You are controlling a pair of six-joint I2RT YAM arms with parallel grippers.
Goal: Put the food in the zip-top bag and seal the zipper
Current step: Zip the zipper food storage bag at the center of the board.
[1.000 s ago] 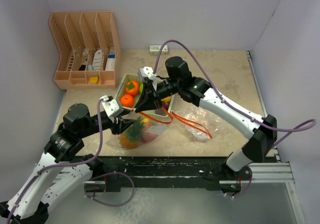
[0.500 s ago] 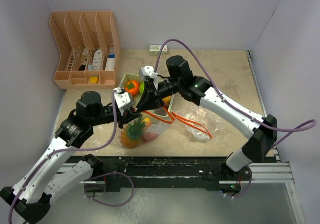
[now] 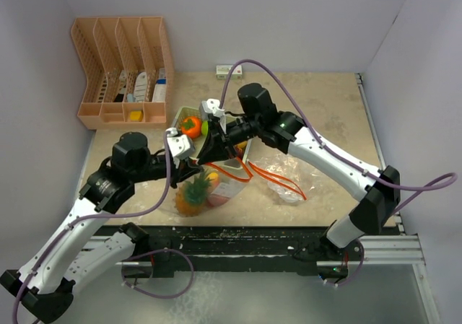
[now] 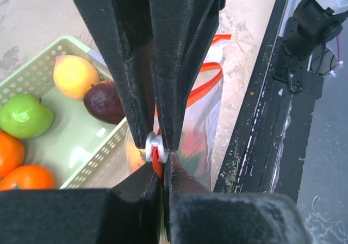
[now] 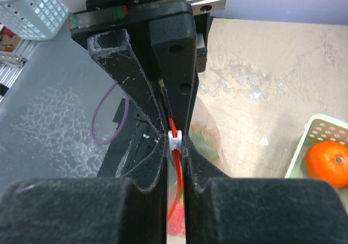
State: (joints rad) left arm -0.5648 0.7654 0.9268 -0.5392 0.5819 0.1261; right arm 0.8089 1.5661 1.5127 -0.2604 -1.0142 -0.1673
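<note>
Left gripper (image 4: 162, 167): pinching shut on the orange zipper strip (image 4: 202, 86) of the zip-top bag (image 4: 209, 119), right at the white slider (image 4: 155, 144).
Right gripper (image 5: 174, 147): clamping together on the same strip from the opposite side, its tips meeting the left one's at the slider.
Bag position: hanging between both grippers near the table's front edge, just beside the green basket (image 4: 100, 160).
Food in bag: the pineapple (image 3: 191, 194) is lying inside, next to something red, possibly the pepper; the plastic is blurring it.
Food in basket: two persimmons (image 4: 27, 177), a green apple, a mango (image 4: 75, 75) and a dark purple fruit (image 4: 106, 101) are sitting there.
</note>
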